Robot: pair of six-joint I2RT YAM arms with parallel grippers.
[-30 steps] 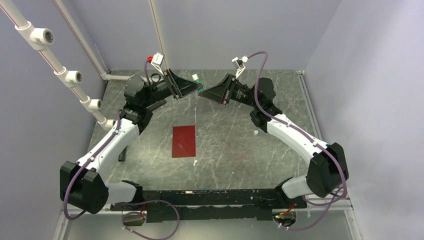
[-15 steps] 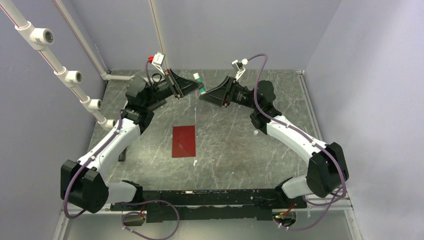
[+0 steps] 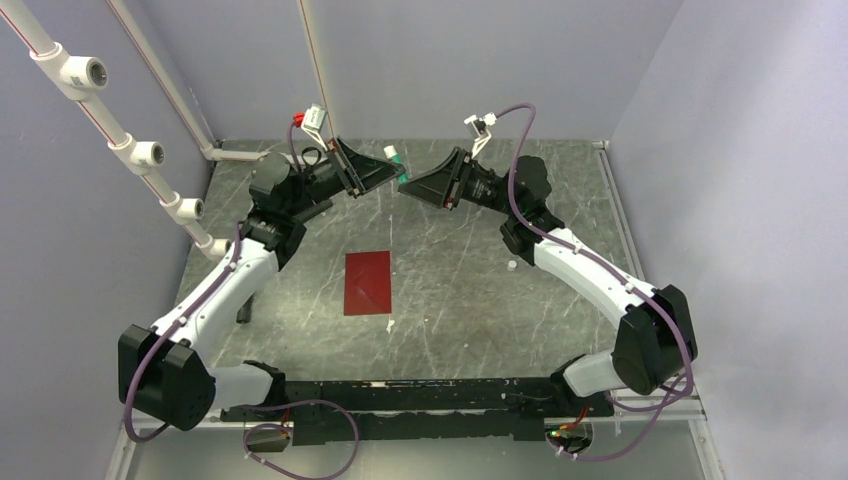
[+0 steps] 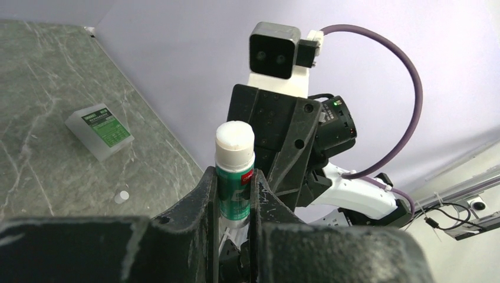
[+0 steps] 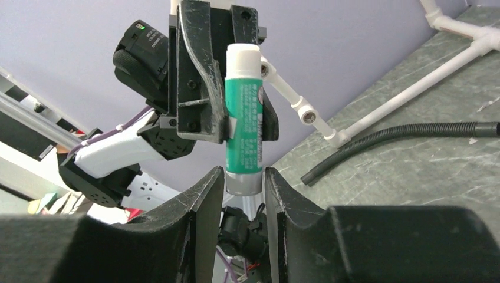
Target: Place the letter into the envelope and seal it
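The envelope [image 3: 368, 282] lies flat in the middle of the desk [image 3: 470, 290], well apart from both arms. It looks like a plain red rectangle from above, and I see no flap sticking out. I can't see the letter anywhere, so I think it is tucked inside, but I can't be sure. Both arms are up at the far end of the desk with a glue stick [image 5: 243, 127] between them. The left gripper [image 4: 234, 177] is clenched on the green part of the stick and holds it up in the air. The right gripper [image 5: 244, 174] has its fingers on either side of the stick's grey end. They are very close to it, but I cannot tell if they squeeze it or just sit beside it. I think one arm holds the stick so the other can twist or pull its end and get the glue ready. Then the glue can go on the flap to stick it shut.
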